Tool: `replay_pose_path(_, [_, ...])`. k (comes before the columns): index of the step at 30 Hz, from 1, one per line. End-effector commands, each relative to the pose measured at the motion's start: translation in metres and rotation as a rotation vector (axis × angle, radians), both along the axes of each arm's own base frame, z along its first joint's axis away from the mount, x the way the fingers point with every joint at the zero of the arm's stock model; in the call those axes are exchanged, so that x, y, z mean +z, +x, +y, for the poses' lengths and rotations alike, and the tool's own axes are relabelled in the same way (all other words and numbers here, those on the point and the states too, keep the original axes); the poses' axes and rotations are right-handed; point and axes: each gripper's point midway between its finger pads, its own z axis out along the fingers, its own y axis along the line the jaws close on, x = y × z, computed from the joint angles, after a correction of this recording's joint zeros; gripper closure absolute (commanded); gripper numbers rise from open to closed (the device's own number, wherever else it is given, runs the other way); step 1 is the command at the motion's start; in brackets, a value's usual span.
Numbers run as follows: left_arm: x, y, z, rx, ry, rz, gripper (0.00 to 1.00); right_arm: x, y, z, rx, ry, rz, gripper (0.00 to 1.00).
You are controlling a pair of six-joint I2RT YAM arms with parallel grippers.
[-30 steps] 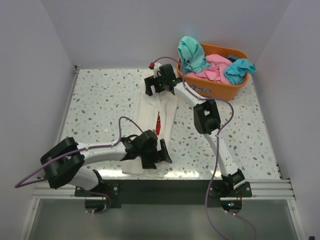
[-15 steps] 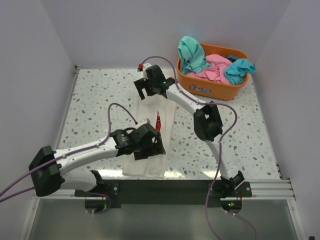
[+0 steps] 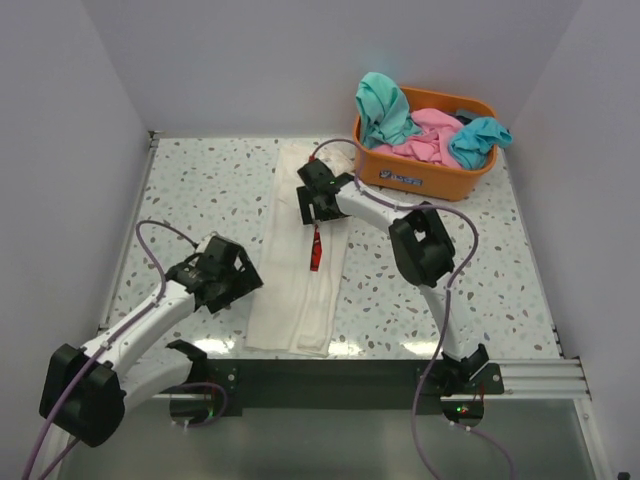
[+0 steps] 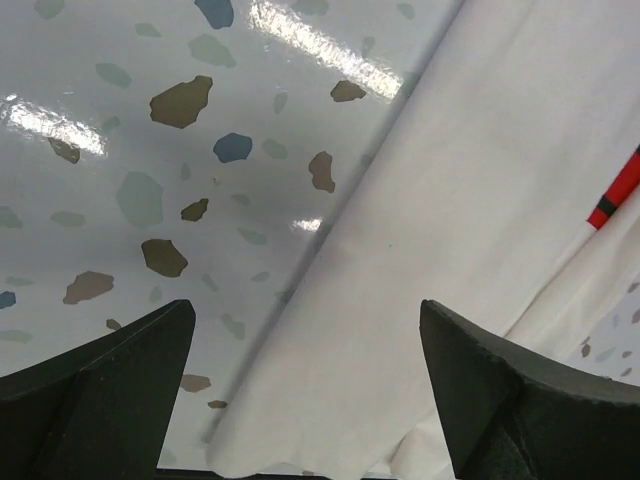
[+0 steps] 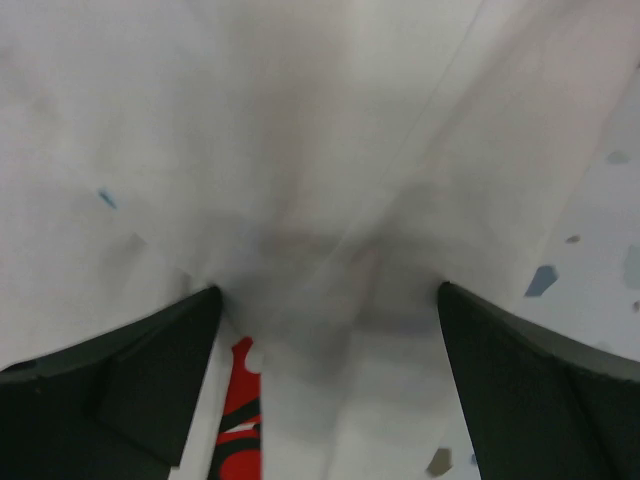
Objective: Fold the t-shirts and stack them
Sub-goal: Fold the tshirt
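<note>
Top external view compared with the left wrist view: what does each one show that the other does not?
Only top external: the orange basket with teal and pink t-shirts, and the right hand, open over the cream-white t-shirt. Only left wrist: a close-up of the left hand's open fingers. Both: the left hand, that t-shirt, its red print, the speckled table.

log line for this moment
cream t-shirt: long folded strip on table | left gripper: open, at its left edge | right gripper: open, above its far half | basket: more t-shirts
</note>
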Motion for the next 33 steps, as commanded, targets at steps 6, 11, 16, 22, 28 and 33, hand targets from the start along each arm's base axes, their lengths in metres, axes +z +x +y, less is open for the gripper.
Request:
replay_pose_path(6, [-0.022, -0.001, -0.011, -0.133, -0.077, 0.014, 0.0, -0.031, 0.02, 0.011, 0.057, -0.064, 0.024, 0.01])
replay_pose_path(11, [-0.034, -0.016, -0.016, -0.176, -0.109, 0.064, 0.0, -0.061, 0.047, 0.02, 0.157, -0.058, 0.056, 0.01])
replay_pose_path(16, [-0.043, -0.032, -0.027, -0.221, -0.187, 0.097, 0.0, -0.064, 0.072, 0.032, 0.297, -0.065, -0.006, 0.01])
replay_pose_path(22, [-0.053, -0.043, -0.027, -0.222, -0.205, 0.133, 0.0, -0.014, 0.087, 0.035, 0.413, -0.109, -0.104, 0.01])
replay_pose_path(28, [-0.047, -0.038, -0.01, -0.173, -0.117, 0.107, 0.0, 0.068, 0.043, 0.057, 0.475, 0.03, -0.158, 0.01])
replay_pose_path(33, [-0.017, -0.02, -0.007, -0.169, -0.085, 0.03, 0.0, 0.139, -0.002, 0.082, 0.507, 0.203, -0.237, 0.01])
